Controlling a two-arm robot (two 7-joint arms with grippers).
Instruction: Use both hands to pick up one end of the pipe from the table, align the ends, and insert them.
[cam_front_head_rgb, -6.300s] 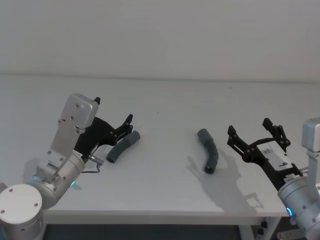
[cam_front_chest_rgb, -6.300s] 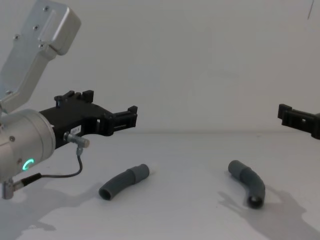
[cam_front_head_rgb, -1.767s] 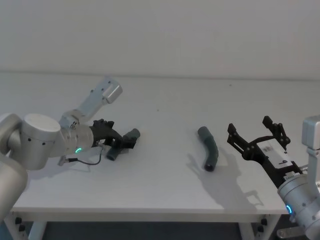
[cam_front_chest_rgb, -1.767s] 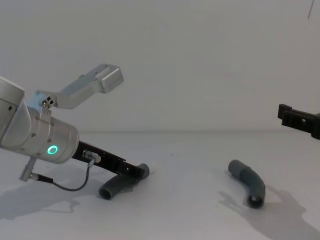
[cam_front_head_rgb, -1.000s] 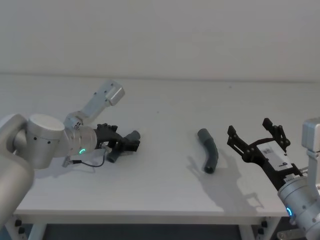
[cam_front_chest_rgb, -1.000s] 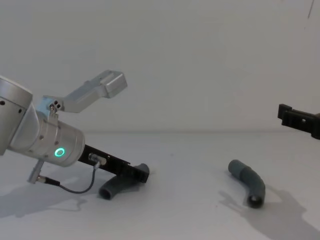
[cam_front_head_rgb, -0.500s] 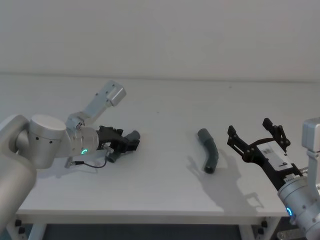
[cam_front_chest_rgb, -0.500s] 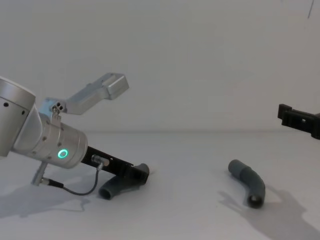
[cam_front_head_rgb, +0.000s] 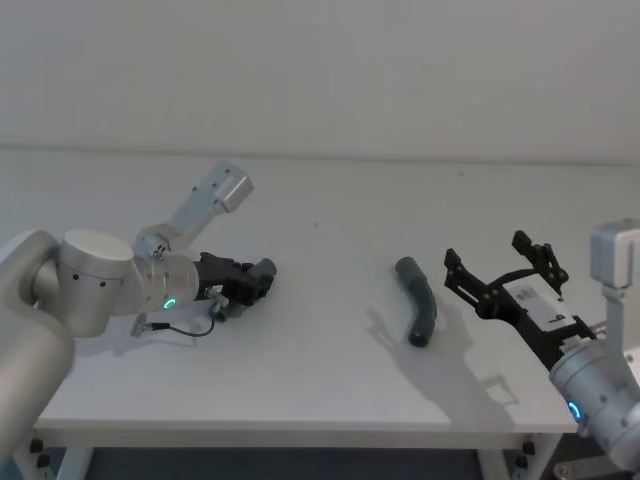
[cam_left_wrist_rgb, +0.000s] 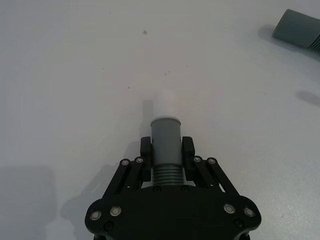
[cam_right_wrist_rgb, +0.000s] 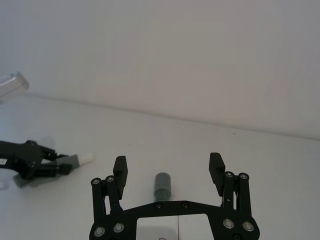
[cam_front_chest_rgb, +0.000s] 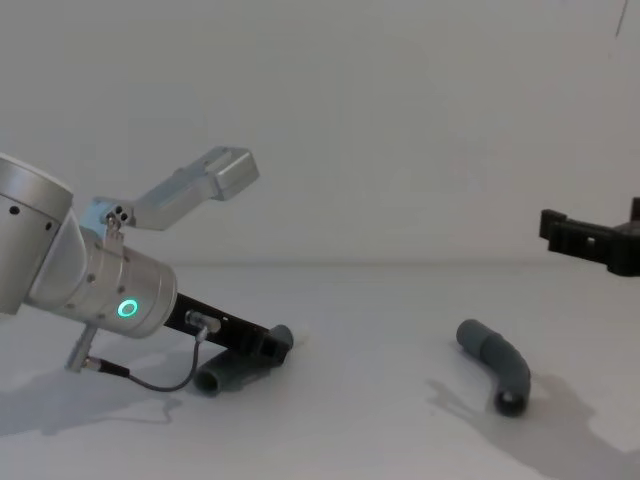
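hidden or hard to read: in the left wrist view the short, bent, dark grey ribbed left pipe piece (cam_left_wrist_rgb: 165, 135) runs back under the frame of the black long-jawed left gripper (cam_left_wrist_rgb: 166, 148), so i see only its front cuff and a few ribs. in the head view that gripper (cam_front_head_rgb: 252, 282) covers nearly all of the piece. in the chest view the black long-jawed right gripper (cam_front_chest_rgb: 590, 240) is cut by the right edge, and from that side i cannot judge how far it is open. i cannot tell whether the left pipe piece (cam_front_chest_rgb: 215, 380) rests on the plain matte white table (cam_front_head_rgb: 330, 370) or hangs just clear of it

grippers: the left gripper is low over the table's left part, jaws drawn in tight on the left pipe piece where the ribs meet the smooth cuff. the narrow cuff with its pale rim (cam_left_wrist_rgb: 164, 104) juts out past the fingertips. the right gripper (cam_front_head_rgb: 495, 255) is raised over the table's right part, jaws spread wide, holding and touching nothing

position: the bent dark grey ribbed right pipe piece (cam_front_head_rgb: 420, 300) lies on the table just left of the right gripper, apart from it. in the right wrist view one cuff end (cam_right_wrist_rgb: 162, 186) shows between the open jaws. the two pieces lie well apart
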